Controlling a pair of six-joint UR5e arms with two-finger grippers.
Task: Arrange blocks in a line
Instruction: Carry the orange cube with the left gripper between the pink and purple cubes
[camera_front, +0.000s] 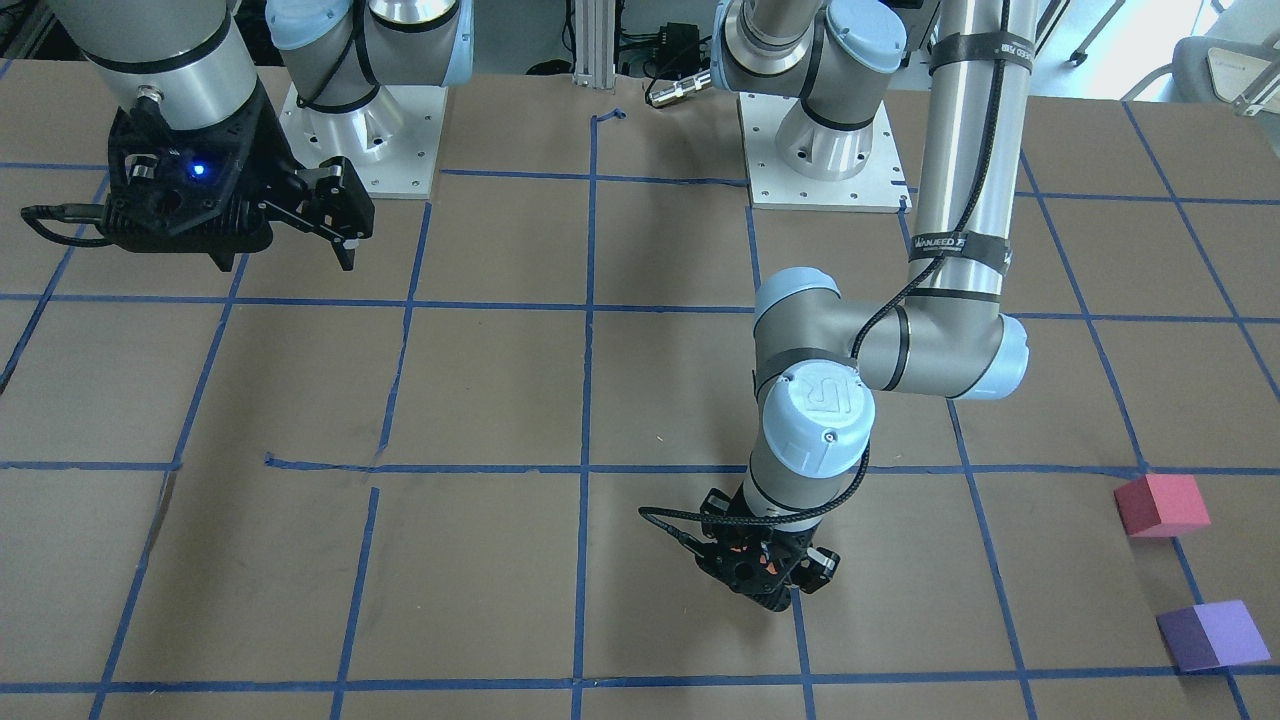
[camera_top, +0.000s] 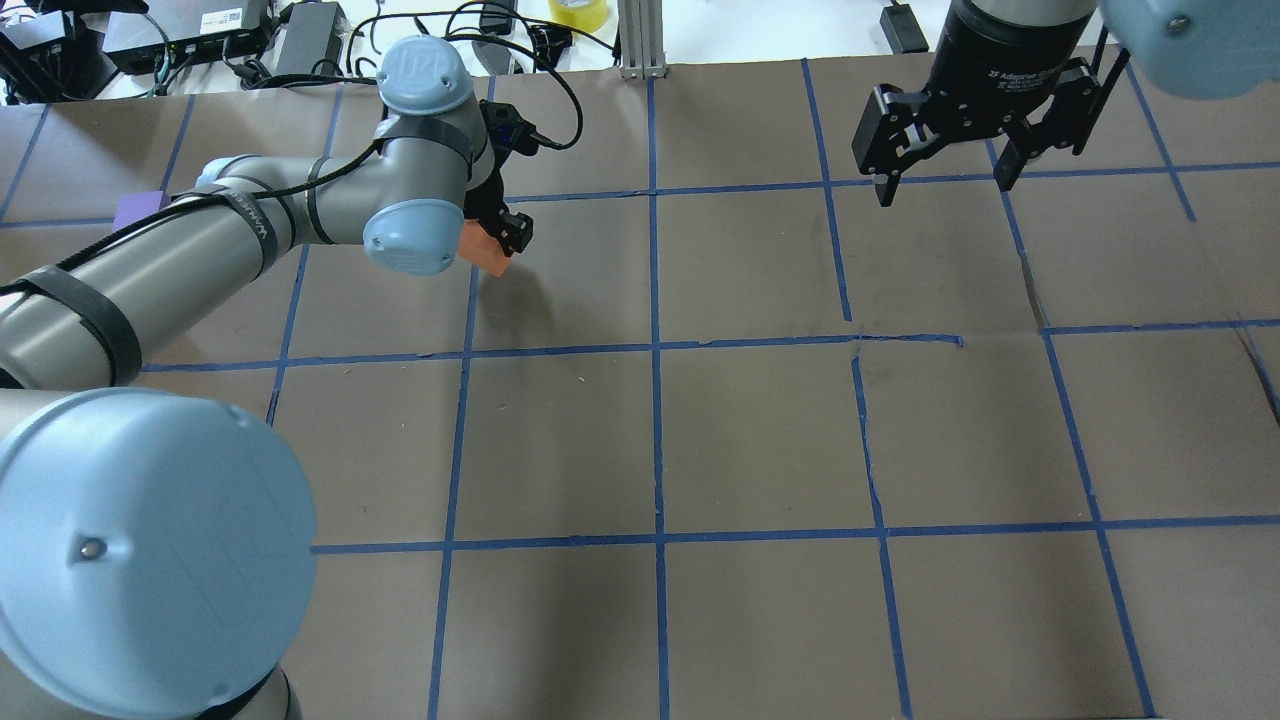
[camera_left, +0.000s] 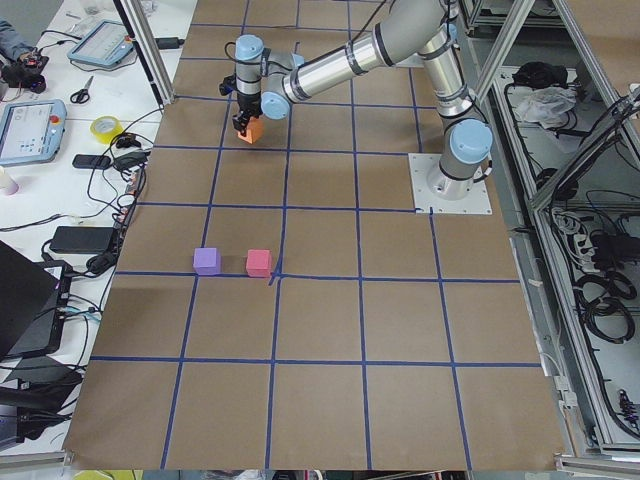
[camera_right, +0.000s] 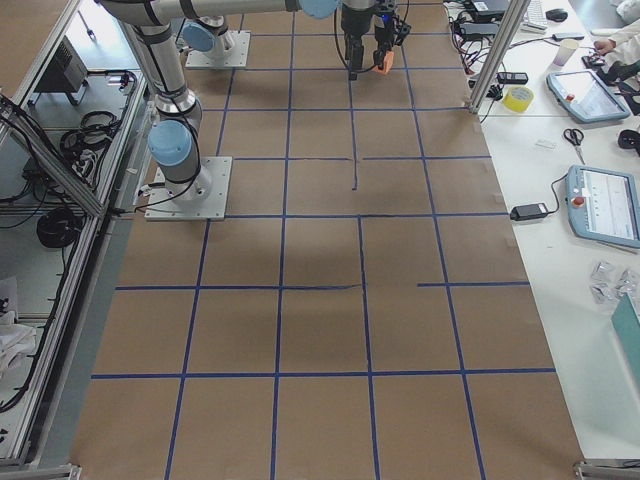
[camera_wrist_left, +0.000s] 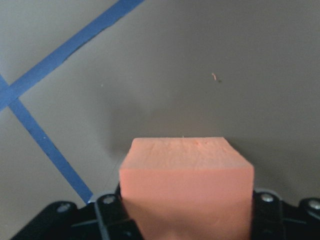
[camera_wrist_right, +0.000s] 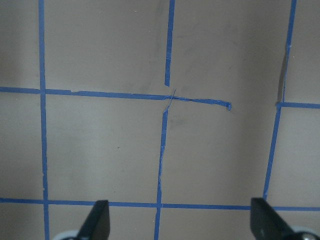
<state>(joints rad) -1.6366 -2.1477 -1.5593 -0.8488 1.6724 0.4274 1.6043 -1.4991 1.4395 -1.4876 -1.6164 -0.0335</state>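
Observation:
My left gripper (camera_top: 492, 243) is shut on the orange block (camera_top: 478, 250), low over the brown table near its far edge. The block fills the left wrist view (camera_wrist_left: 187, 190) between the fingers, and shows in the exterior left view (camera_left: 250, 131). In the front view the wrist hides most of it (camera_front: 741, 548). The pinkish-red block (camera_front: 1160, 505) and the purple block (camera_front: 1215, 635) sit side by side on the table, far to the left arm's outer side. They also show in the exterior left view, pinkish-red (camera_left: 258, 263) and purple (camera_left: 206, 261). My right gripper (camera_top: 940, 180) is open and empty, high above the table.
Blue tape lines (camera_top: 655, 345) mark a grid on the brown paper table. The arm bases (camera_front: 825, 150) stand on white plates at the robot's side. Cables and devices lie beyond the far edge (camera_top: 300, 30). My left forearm (camera_top: 200, 250) hides the pinkish-red block in the overhead view.

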